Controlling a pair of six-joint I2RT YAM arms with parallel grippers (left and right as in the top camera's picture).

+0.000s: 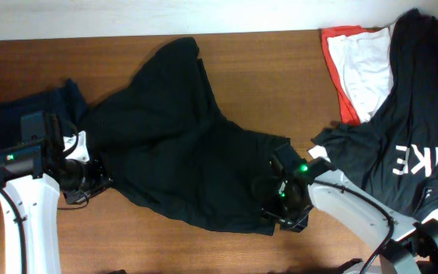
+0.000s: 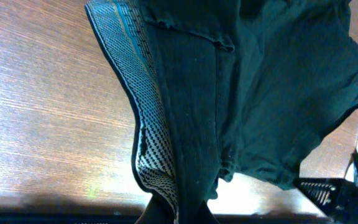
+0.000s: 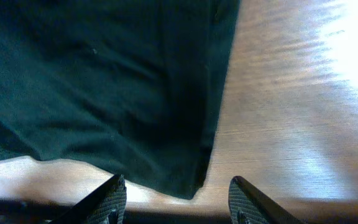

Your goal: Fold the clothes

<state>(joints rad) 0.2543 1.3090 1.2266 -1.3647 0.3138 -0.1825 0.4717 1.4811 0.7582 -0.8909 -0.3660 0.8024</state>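
Overhead: crumpled black cloth garment (image 1: 181,144) lies central, left gripper (image 1: 90,181) at its 8 o'clock, right gripper (image 1: 284,209) at 4; left wrist: jaws seem pinched on checked waistband (image 2: 145,162); right wrist: jaws wide, empty, straddling hem corner (image 3: 188,180), so lower fully before closing.

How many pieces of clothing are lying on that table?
4: a big dark garment spread in the middle, a navy piece at the far left, a red-and-white shirt at the top right, and a black shirt with white lettering beside it. More may be hidden underneath.
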